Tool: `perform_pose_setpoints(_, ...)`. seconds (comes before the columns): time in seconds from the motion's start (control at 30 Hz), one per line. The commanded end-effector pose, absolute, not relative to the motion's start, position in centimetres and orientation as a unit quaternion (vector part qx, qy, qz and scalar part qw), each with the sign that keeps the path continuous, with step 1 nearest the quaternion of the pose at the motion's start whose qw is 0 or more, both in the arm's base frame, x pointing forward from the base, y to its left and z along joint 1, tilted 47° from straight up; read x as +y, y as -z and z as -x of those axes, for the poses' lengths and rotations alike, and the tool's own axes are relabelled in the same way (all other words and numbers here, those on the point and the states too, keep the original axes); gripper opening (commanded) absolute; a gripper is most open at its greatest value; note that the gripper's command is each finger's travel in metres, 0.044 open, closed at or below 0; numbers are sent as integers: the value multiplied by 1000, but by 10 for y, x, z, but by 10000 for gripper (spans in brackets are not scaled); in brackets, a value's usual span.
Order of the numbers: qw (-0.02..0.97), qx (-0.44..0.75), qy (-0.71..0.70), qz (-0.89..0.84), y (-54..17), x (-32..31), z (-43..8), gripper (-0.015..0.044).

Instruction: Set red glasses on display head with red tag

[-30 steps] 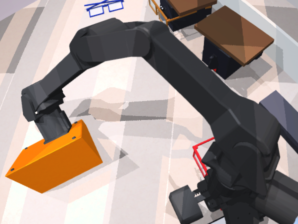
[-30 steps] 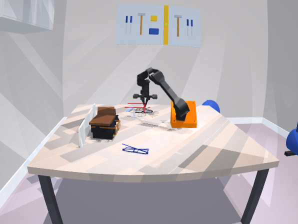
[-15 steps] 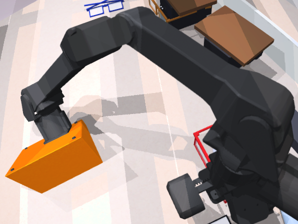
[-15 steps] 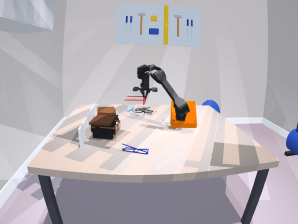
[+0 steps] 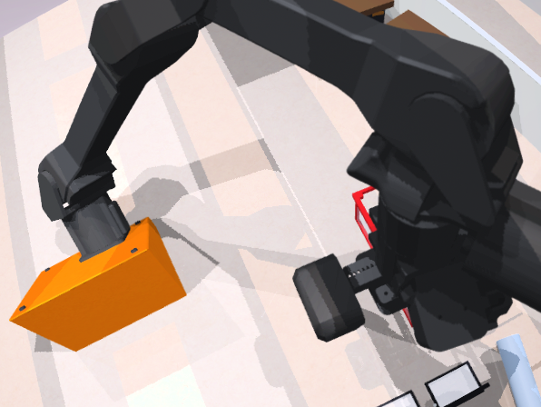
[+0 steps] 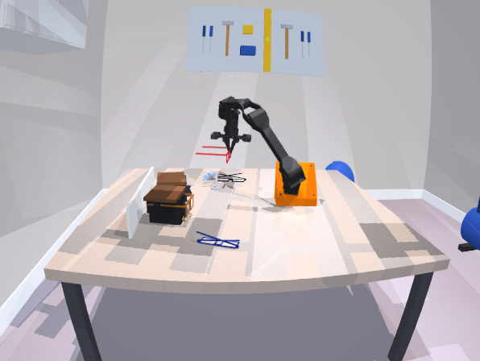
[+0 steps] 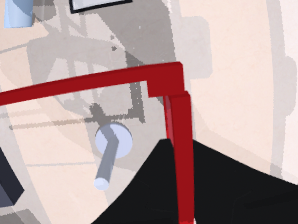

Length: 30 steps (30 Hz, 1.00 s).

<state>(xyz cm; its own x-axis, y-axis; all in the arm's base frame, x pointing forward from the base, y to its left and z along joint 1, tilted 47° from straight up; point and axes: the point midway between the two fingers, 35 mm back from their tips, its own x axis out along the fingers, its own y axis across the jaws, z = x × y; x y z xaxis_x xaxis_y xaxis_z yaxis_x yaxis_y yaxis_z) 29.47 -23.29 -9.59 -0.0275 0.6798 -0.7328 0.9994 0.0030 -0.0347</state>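
Note:
The red glasses (image 5: 358, 195) (image 6: 228, 156) (image 7: 165, 75) hang in the air in my gripper (image 6: 229, 151) (image 7: 173, 148), which is shut on them near one front corner. In the exterior view the temples point left, roughly level. Two dark display heads with brown tops stand at the left of the table. The nearer head (image 6: 167, 193) wears orange glasses (image 6: 189, 203). The farther head (image 6: 171, 178) (image 5: 415, 24) is mostly hidden behind it. The red tag is not visible. My gripper is well above the table, right of both heads and not touching them. The top view hides the fingertips behind the arm.
A pale post on a round base (image 6: 216, 188) (image 7: 112, 132) stands below the glasses. Beyond it are a light blue cylinder (image 6: 209, 176) (image 5: 517, 368) (image 7: 19, 12) and black-framed glasses (image 6: 231, 179). Blue glasses (image 6: 218, 242) lie nearer the front. A white panel (image 6: 137, 209) stands left of the heads.

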Motion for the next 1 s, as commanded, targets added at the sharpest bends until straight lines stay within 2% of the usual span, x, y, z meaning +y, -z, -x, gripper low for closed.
perform_pose_setpoints(0.0, 277, 640, 302, -650, 74, -233, -300, 0)
perform_pose_setpoints(0.97, 297, 550, 345, -700, -67, -200, -311, 0)
